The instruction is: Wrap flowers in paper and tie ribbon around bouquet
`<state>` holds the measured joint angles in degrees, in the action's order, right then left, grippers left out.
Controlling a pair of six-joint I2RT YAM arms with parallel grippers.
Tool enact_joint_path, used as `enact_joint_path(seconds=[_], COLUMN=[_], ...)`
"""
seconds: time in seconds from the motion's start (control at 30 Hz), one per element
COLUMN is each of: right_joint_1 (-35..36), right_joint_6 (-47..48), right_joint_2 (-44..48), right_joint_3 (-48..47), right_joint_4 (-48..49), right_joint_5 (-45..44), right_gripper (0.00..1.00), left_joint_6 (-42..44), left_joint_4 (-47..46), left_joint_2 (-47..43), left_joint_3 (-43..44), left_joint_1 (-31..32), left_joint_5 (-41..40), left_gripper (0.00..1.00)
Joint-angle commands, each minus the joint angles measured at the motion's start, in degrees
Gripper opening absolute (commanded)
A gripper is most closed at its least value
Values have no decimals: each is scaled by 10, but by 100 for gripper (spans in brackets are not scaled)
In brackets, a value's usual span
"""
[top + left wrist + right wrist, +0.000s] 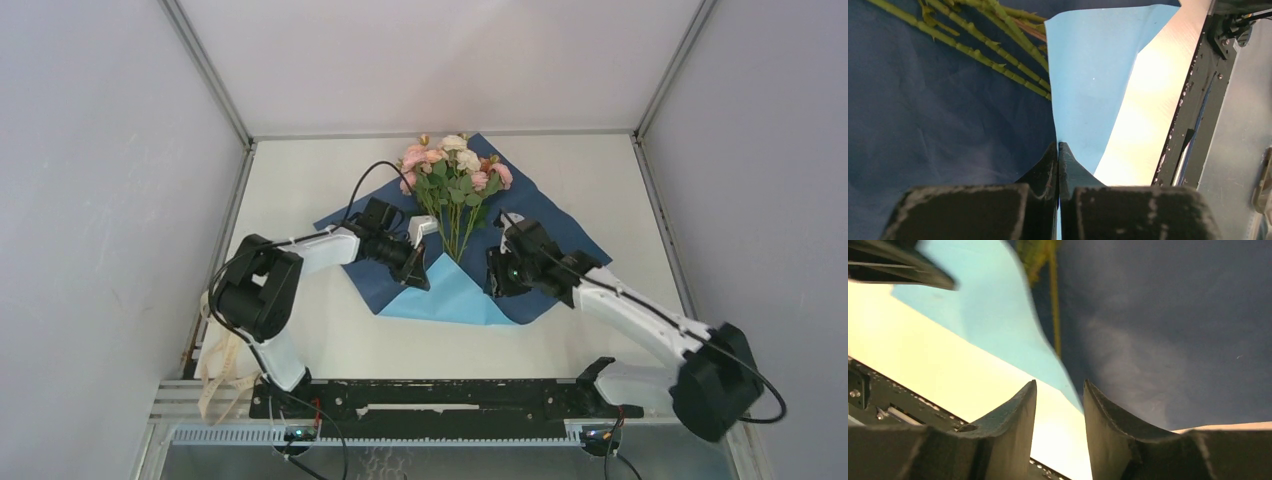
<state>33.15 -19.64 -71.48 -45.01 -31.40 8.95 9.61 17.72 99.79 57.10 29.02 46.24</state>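
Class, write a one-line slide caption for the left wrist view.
Left gripper pinches the folded-up edge of the blue paper beside green flower stems lying on its darker face.

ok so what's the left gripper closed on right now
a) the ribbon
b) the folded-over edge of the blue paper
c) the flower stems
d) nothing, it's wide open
b: in the left wrist view the left gripper has its jaws pressed together on the paper, whose lighter face narrows right into the fingertips.

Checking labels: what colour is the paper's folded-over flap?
The flap is light blue; best in the top external view.
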Motion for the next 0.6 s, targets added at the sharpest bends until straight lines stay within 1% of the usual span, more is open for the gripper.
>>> enact_joint_path(seconds=[0.0, 0.07, 0.13, 0.17, 0.23, 0.27, 0.43, 0.57], right_joint_1=[101, 139, 154, 157, 157, 155, 141, 129], right_joint_6=[-20, -24, -30, -34, -46, -54, -117, -183], right_joint_2=[67, 54, 21, -2, -39, -53, -70, -39], right_joint_3=[-16, 4, 20, 20, 19, 20, 65, 114], right_joint_4=[23, 85, 152, 170, 180, 179, 148, 94], right_joint_5=[-161, -124, -57, -40, -44, -55, -113, -160], right_gripper=[49, 44, 36, 28, 13, 9, 0, 0], left_joint_6=[-21, -28, -32, -31, -31, -32, -33, -33], left_joint_4=[11, 16, 22, 23, 22, 21, 21, 20], left_joint_2=[19, 27, 35, 36, 37, 38, 45, 46], left_joint_3=[19, 22, 27, 28, 27, 25, 26, 25], left_joint_1=[3, 2, 2, 2, 3, 3, 3, 3], left_joint_5=[-9, -26, -42, -46, -53, -55, -62, -62], left_gripper=[0, 0, 0, 0, 0, 0, 0, 0])
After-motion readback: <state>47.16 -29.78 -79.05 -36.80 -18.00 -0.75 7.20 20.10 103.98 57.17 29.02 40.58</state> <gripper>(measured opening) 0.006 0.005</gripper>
